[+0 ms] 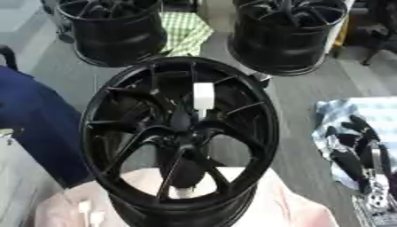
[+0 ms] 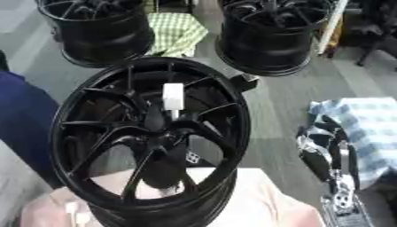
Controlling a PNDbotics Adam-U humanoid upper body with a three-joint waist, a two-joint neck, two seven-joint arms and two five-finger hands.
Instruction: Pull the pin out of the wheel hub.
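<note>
While the pin (image 1: 203,98) apparently sits in the hub (image 1: 180,133), right fingers (image 1: 350,146) hang apart.

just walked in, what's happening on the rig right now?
A black wheel hub stands on a pink cloth in front of the robot, with a white pin sticking up near its centre. The right hand sits at the right edge beside a blue checked cloth, fingers relaxed and apart from the hub. No hand is touching the pin, so it is not yet pulled. The left hand is not visible. Two more black wheels stand farther back.
</note>
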